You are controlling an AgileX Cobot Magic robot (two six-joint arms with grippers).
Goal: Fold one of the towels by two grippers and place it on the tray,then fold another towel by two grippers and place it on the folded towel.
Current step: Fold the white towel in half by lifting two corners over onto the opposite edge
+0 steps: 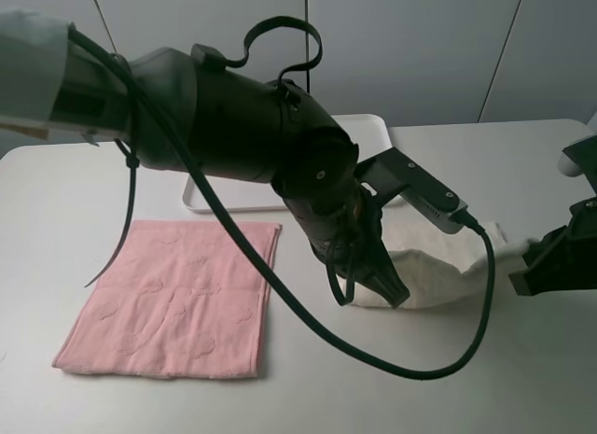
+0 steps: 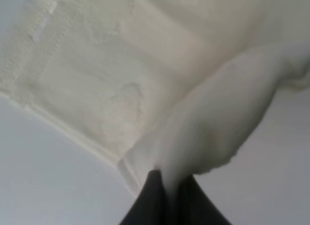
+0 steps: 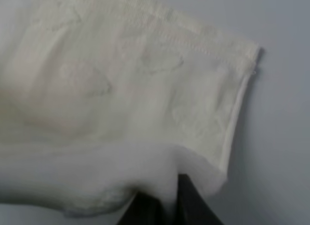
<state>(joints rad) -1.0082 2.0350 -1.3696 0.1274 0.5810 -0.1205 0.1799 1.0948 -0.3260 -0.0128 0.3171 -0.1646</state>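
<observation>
Cream towel (image 1: 438, 266) gripped, left claw (image 2: 168, 181), right claw (image 3: 167, 186)

L end effector (image 2: 172, 180) + R (image 3: 162, 188) closed

White matte table (image 1: 522, 163) fills lower view; pale grey wall (image 1: 410, 42) behind, thin dark seams

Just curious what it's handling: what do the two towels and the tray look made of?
The cream towel: soft terry cloth, probably cotton; fuzzy nap, embossed motifs, stitched hem. The pink towel: same cloth, matte, faint embossing. The tray: likely smooth white plastic; rounded moulded rim.
</observation>
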